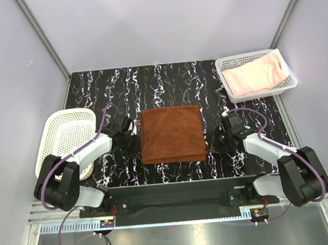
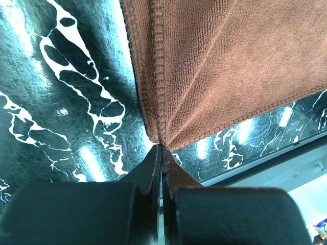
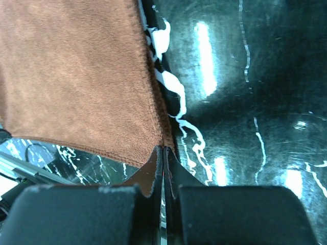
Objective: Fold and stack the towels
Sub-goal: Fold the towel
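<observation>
Brown towel [image 1: 172,134] lying flat in the middle of the table [image 1: 122,92], between the two arms. Its left edge shows two stacked hems in the left wrist view, so it appears to be doubled over once.

Left gripper [image 2: 162,148]: fingers pressed together on the towel's near-left corner, with creases in the cloth fanning out from the pinch. Right gripper [image 3: 163,149]: fingers likewise together on the near-right corner.

Pink towel [image 1: 257,75] lying folded in the right basket [image 1: 227,65] at the far right corner of the table. Left basket [image 1: 68,127] hanging partly over the table's left edge. No white towel in view.

Risks, as judged from this position:
- (a) Each pinch takes only the very tip of a corner, so the cloth may slip out on lifting and one side would drop.
- (b) With two layers at the corner, a gripper may hold only the upper one. The lower layer would then trail and the fold would open.
- (c) Unequal rise or travel of the two arms would skew the fold and leave the edges out of line.
- (d) The table looks glossy, so a low sweep could drag the whole towel toward the far side instead of folding it.
- (e) A crooked first fold would give the later stack an uneven base
</observation>
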Tool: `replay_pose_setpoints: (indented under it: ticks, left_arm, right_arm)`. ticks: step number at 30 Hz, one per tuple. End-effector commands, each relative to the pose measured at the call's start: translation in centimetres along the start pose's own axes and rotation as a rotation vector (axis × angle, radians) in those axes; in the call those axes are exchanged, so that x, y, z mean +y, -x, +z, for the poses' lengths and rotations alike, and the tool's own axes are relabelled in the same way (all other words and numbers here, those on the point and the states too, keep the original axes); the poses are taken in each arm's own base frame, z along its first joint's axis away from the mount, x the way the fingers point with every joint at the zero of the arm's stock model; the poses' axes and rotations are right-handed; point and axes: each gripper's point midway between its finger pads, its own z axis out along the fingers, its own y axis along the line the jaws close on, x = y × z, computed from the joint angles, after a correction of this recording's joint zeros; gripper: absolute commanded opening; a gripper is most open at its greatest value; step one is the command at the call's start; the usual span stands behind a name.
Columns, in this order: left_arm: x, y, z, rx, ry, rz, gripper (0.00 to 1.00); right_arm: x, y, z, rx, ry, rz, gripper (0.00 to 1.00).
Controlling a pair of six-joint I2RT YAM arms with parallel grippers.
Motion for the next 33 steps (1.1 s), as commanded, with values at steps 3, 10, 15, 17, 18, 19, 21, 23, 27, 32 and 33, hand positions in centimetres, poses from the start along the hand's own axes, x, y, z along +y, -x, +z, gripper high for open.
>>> replay_pose_setpoints:
  ticks: [3, 10, 15, 17, 18, 19, 21, 23, 27, 32, 33]
  left_arm:
    - [-2.8, 3.1, -2.6, -0.071, -0.078, 0.035, 0.00]
    - [-3.1, 2.0, -5.1, -0.089, -0.068, 0.009, 0.00]
    - [-1.0, -0.4, -1.8, -0.045, -0.047, -0.050, 0.00]
    - [0.1, -1.2, -1.1, -0.016, -0.003, -0.055, 0.00]
    - [0.3, -1.3, -1.0, -0.014, 0.003, -0.055, 0.00]
    - [0.3, -1.3, -0.9, -0.011, 0.004, -0.057, 0.00]
    - [0.4, -1.4, -0.9, -0.012, 0.009, -0.058, 0.00]
    - [0.5, -1.6, -0.8, -0.002, 0.014, -0.061, 0.00]
    - [0.9, -1.7, -0.8, 0.003, 0.044, -0.058, 0.00]
    - [1.2, -3.0, 0.1, 0.068, 0.098, -0.035, 0.00]
    - [1.3, -3.0, 0.2, 0.067, 0.111, -0.036, 0.00]
  right_arm:
    - [3.7, 2.2, -1.6, -0.028, 0.093, -0.024, 0.00]
    - [5.2, 0.3, -3.6, 0.006, 0.163, 0.006, 0.00]
    - [3.5, -2.4, -1.6, 0.052, 0.167, 0.043, 0.00]
    - [3.1, -2.8, -1.3, 0.059, 0.163, 0.046, 0.00]
    - [2.4, -3.1, -1.1, 0.060, 0.143, 0.051, 0.00]
    - [1.9, -3.2, -1.0, 0.057, 0.122, 0.051, 0.00]
    - [0.6, -3.3, -0.7, 0.045, 0.068, 0.049, 0.00]
    - [0.0, -3.4, -0.5, 0.037, 0.045, 0.049, 0.00]
    - [-0.1, -3.6, -0.5, 0.040, 0.048, 0.048, 0.00]
    - [-0.3, -4.1, -0.5, 0.050, 0.055, 0.048, 0.00]
    - [-0.2, -4.5, -0.4, 0.063, 0.077, 0.052, 0.00]
